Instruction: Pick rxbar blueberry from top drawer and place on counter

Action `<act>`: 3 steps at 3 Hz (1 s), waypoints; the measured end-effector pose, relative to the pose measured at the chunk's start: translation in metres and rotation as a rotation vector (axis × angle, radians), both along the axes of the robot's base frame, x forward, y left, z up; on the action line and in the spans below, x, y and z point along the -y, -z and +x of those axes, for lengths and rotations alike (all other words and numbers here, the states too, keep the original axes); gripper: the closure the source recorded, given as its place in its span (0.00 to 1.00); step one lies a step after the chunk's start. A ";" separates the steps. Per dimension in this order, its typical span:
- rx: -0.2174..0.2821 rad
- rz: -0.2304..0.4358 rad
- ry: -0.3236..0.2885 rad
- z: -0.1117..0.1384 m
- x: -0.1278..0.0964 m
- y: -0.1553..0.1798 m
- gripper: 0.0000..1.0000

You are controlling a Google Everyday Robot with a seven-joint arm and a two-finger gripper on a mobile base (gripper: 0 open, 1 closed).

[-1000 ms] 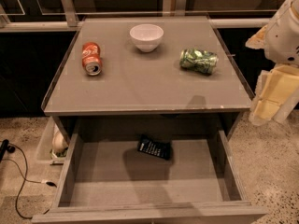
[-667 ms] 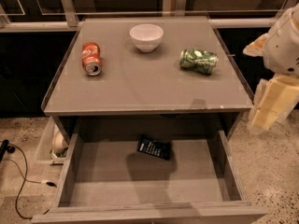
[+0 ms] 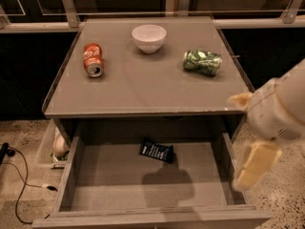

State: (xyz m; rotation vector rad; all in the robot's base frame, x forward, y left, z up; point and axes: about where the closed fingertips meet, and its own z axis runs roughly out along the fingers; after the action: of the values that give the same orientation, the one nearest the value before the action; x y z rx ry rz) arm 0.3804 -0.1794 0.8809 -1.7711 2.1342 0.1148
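Claw (image 3: 255,168) moved closer, at top drawer (image 3: 109,187) right edge

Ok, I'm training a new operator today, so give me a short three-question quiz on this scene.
1. True or false: the rxbar blueberry lies on the counter.
2. What sits between the red can and the green can? A) white bowl B) mug C) plate
3. Fill in: in the picture, the gripper hangs near the top drawer's ____ wall.
Key: 1 false, it lies in the drawer; 2 A; 3 right.
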 end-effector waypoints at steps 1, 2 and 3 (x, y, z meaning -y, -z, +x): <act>-0.035 0.087 -0.014 -0.011 -0.014 0.064 0.00; -0.036 0.160 0.006 -0.010 -0.030 0.117 0.00; -0.037 0.160 0.005 -0.011 -0.031 0.116 0.00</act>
State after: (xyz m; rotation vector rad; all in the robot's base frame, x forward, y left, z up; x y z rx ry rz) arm 0.3699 -0.1489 0.7645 -1.6840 2.0914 0.3100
